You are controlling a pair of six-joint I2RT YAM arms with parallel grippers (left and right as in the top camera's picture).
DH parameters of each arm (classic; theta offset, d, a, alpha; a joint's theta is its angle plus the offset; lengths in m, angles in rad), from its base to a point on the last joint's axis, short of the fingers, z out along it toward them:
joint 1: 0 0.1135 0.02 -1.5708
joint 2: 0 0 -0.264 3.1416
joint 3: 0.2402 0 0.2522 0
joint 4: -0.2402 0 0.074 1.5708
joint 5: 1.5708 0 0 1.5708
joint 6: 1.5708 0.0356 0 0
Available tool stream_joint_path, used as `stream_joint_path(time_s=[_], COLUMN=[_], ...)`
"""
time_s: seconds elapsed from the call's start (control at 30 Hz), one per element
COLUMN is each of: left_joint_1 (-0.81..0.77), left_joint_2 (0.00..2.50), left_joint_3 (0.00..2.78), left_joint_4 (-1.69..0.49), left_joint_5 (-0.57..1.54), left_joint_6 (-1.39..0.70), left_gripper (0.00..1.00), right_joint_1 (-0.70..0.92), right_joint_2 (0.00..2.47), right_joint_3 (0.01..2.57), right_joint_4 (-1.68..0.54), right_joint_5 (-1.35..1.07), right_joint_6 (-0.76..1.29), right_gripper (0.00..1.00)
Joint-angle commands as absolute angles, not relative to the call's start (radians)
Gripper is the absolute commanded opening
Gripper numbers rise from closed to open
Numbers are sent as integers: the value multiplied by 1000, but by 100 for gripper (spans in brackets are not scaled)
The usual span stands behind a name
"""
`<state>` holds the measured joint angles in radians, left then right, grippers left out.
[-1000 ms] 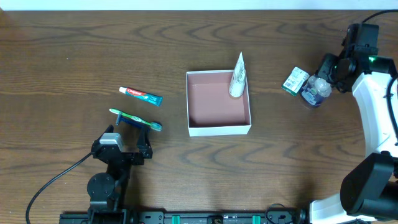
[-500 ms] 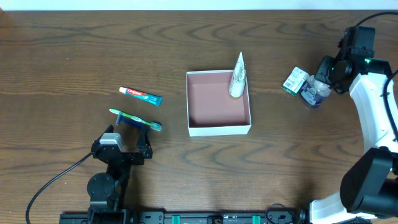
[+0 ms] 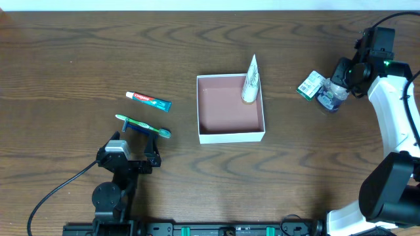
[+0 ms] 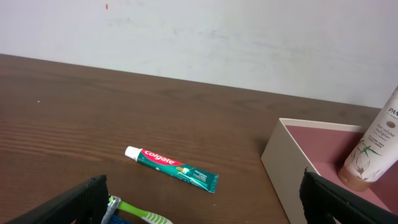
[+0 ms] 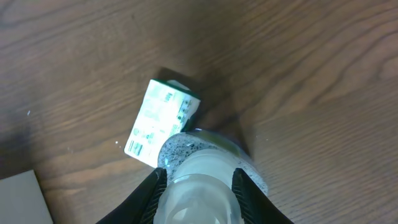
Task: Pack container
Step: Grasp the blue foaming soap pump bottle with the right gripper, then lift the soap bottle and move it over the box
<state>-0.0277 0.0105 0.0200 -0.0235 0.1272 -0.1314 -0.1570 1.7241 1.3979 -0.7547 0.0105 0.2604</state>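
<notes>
Comparing against a second earlier, found only a small change, all on the right side. Noted the right gripper (image 5: 198,190) eased a touch toward the middle of the table (image 3: 295,170), with the clear bottle (image 3: 329,98) and the green-and-white packet (image 3: 310,85) shifted slightly the same way. Saw that gripper closed on the bottle's pale cap, with a finger against each side of it in the right wrist view. Could not tell whether lifted clear of the wood or merely slid. Judged the packet touching the bottle's base and perhaps pushed along by it. Read all this as a grasp made and the carry barely begun.

Found the container (image 3: 230,136), a shallow square box, white outside and pink-brown inside, at the middle of the table, well apart from the bottle. Counted one item inside: a white tube (image 3: 251,82) propped upright in the far corner nearest the right arm, leaning on the wall. Noted no shift in box or tube.

Saw the left gripper (image 3: 133,149) parked near the front edge, spread wide and holding nothing, unmoved. Spotted the toothbrush (image 3: 142,126) just beyond its fingertips and the toothpaste (image 3: 148,100) a little farther off, both lying on the wood beside the box, both exactly as before.

Judged the packing early: one thing in, one in hand, four more outside. Reckoned the packet likely to snag or tumble if dragged further.
</notes>
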Motion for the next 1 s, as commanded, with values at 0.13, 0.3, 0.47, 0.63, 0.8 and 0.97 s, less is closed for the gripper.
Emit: stream_joint_path(time_s=[0.13, 0.3, 0.47, 0.63, 0.8, 0.97], left_joint_1=[-23, -23, -23, -23, -23, -23], left_joint_2=[5, 5, 5, 5, 5, 5], left_joint_3=[4, 4, 4, 4, 4, 4], left_joint_4=[-59, -59, -60, -59, -59, -59], left_joint_5=[139, 139, 139, 139, 139, 139], left_joint_6=[-133, -133, -133, -133, -133, -133], left_gripper=[98, 98, 98, 98, 98, 98], right_joint_1=[-156, -150, -111, -32, 125, 300], right_joint_2=[1639, 1538, 1408, 1282, 1174, 1151], right_joint_3=[1493, 1545, 1574, 1590, 1590, 1589], right_joint_4=[-810, -831, -823, -768, -680, -620], right_joint_5=[-76, -107, -204, -320, -340, -326], right_joint_6=[192, 184, 178, 178, 178, 178], right_gripper=[8, 7, 7, 8, 6, 7])
